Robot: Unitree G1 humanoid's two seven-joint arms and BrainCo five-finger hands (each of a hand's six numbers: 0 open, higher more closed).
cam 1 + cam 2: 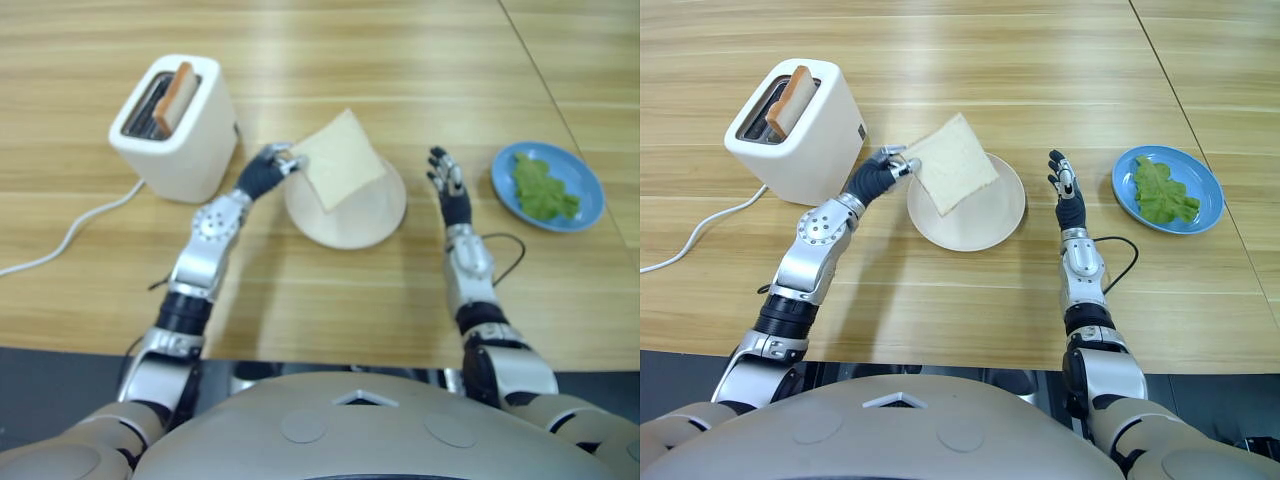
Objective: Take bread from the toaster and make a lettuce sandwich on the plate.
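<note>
A white toaster [178,128] stands at the left with one browned slice of bread [180,95] upright in a slot. My left hand [266,171] is shut on the corner of a pale bread slice [340,158], which tilts over the left part of the cream plate [365,222]. My right hand [448,178] stands open just right of the plate, fingers pointing away and holding nothing. Green lettuce [543,187] lies on a blue plate [590,205] at the right.
The toaster's white cord [62,240] trails left across the wooden table. A thin black cable [512,258] loops beside my right forearm. A seam in the tabletop [555,85] runs diagonally at the far right.
</note>
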